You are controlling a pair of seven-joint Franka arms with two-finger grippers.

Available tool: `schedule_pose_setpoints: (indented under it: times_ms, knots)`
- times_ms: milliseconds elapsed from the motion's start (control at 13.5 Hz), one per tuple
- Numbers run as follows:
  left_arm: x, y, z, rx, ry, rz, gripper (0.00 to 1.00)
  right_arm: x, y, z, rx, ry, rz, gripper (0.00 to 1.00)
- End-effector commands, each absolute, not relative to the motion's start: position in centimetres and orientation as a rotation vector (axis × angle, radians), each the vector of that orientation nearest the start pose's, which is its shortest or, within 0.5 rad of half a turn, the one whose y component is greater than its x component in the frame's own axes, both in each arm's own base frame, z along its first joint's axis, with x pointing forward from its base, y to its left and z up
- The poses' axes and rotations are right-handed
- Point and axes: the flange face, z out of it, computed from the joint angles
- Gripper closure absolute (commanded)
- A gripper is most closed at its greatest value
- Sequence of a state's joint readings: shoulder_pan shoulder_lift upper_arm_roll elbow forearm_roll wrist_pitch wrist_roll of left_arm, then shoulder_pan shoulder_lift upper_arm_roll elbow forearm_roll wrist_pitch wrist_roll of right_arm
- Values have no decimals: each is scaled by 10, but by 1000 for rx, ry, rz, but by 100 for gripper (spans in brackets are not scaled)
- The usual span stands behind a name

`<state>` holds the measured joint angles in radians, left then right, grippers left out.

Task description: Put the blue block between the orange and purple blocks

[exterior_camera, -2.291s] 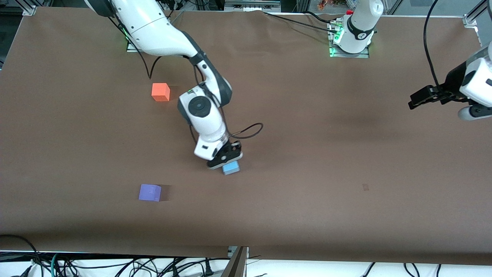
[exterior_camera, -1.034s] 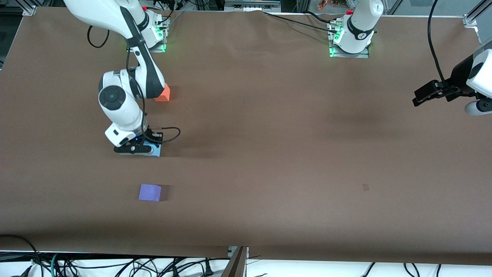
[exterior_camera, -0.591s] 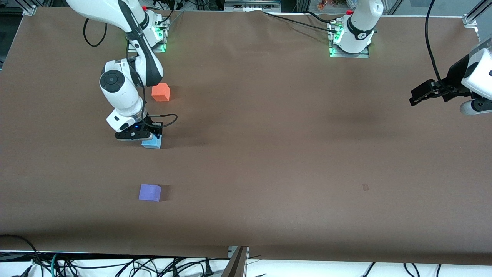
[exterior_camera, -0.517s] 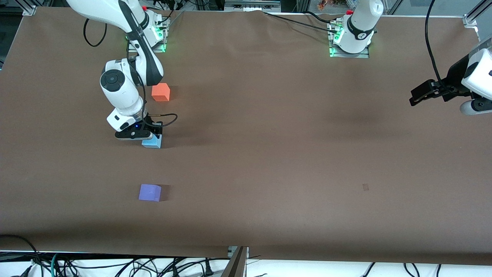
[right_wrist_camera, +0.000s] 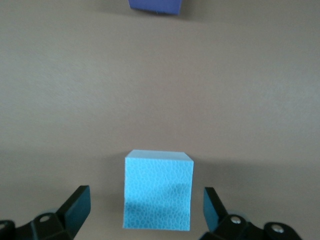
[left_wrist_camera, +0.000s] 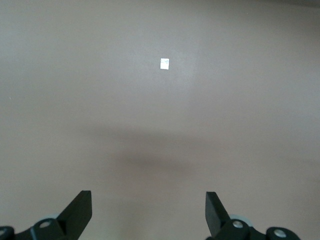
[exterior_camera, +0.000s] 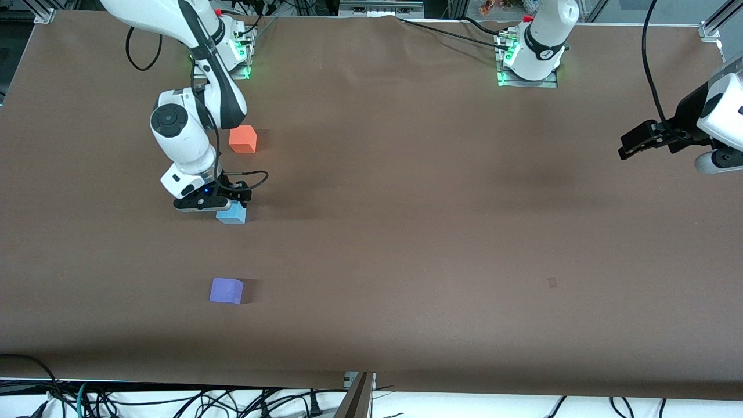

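The blue block [exterior_camera: 231,216] sits on the table between the orange block [exterior_camera: 242,139] and the purple block [exterior_camera: 226,290]. It also shows in the right wrist view [right_wrist_camera: 158,196], with the purple block's edge [right_wrist_camera: 155,6] farther off. My right gripper [exterior_camera: 212,203] is open just above the blue block, its fingers apart on either side and not touching it [right_wrist_camera: 145,212]. My left gripper [exterior_camera: 633,146] is open and empty, up over the left arm's end of the table, waiting [left_wrist_camera: 148,215].
The brown table cover [exterior_camera: 441,232] spreads wide toward the left arm's end. A small pale mark [exterior_camera: 552,283] lies on it, also in the left wrist view [left_wrist_camera: 164,63]. Cables hang along the table's near edge.
My right gripper carried the blue block from the table's middle to the spot between the orange and purple blocks, set it down, opened and rose slightly. The left arm barely moved.
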<state>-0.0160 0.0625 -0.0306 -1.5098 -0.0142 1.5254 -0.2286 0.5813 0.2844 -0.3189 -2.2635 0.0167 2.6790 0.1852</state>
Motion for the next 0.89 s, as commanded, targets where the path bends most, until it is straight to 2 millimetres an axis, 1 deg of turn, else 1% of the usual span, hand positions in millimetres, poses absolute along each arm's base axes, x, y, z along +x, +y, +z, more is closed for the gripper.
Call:
schedule_pose_setpoints:
  times_ms: [0,74,222,296,443,517,665,813]
  knots:
    - [569,-29,618,-3113,-288,77,0,569,141,312,-3180,-222,-167,0]
    - [569,-29,618,-3115,-288,77,0,582,139,334,-3184,-262,-140,0]
    - [569,-29,619,-3114,-288,74,0,597,141,375,-3191,-312,-57,0]
    - [569,-29,619,-3113,-290,74,0,604,134,400,-3197,-317,-4,0]
    - [569,-29,619,-3113,-290,74,0,615,136,458,-3200,-350,53,0]
    - [569,-29,619,-3115,-290,77,0,616,140,479,-3204,-362,77,0]
    - [569,-29,619,-3113,-290,77,0,615,137,507,-3212,-356,107,0]
    - [569,-29,619,-3115,-290,77,0,615,126,527,-3213,-383,118,0]
